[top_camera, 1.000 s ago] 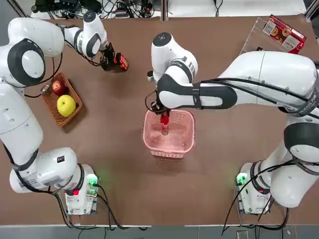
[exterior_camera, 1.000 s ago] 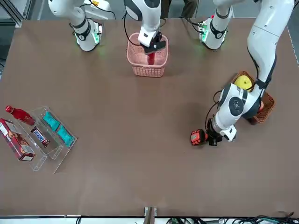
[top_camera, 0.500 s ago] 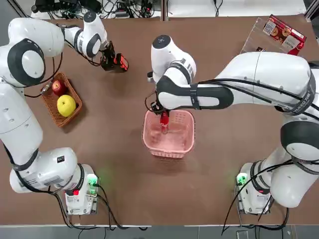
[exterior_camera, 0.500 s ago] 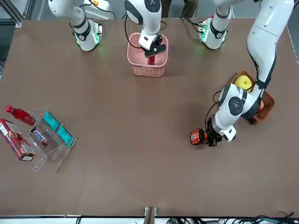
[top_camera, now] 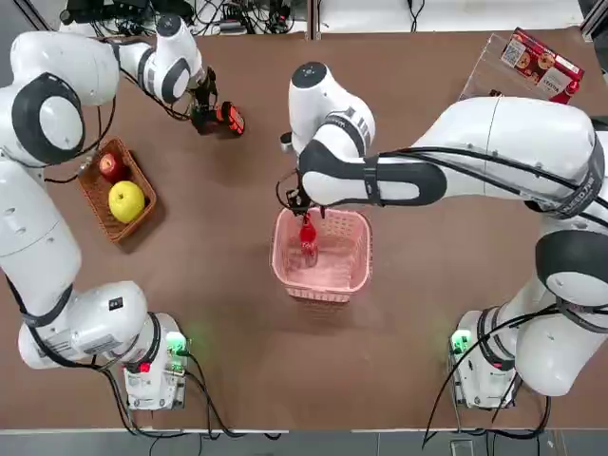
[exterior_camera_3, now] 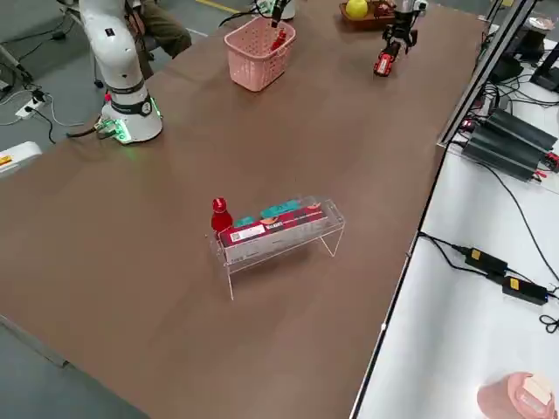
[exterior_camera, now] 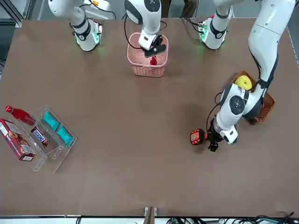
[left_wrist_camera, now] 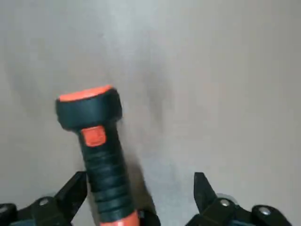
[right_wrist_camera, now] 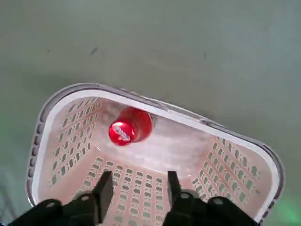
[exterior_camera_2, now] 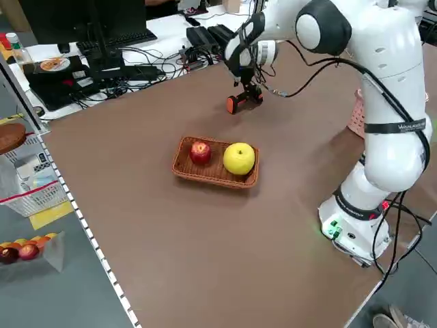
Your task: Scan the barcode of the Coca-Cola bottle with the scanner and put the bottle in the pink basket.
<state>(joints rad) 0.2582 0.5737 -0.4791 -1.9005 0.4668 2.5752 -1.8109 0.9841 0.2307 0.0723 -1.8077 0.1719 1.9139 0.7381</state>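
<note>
The small red Coca-Cola bottle stands inside the pink basket, close to its wall, cap up in the right wrist view. My right gripper hovers just above the basket, open and empty, clear of the bottle. The black scanner with its orange-red head lies on the table at the far left. My left gripper is open over it, its fingers straddling the handle of the scanner without closing on it.
A brown wicker tray with an apple and a yellow fruit sits by the left arm. At the far right corner a clear stand holds snacks, with the twin red bottle beside it.
My right gripper has let go of the bottle and risen a little above the basket. The left gripper has shifted slightly by the scanner, which stays on the table.
</note>
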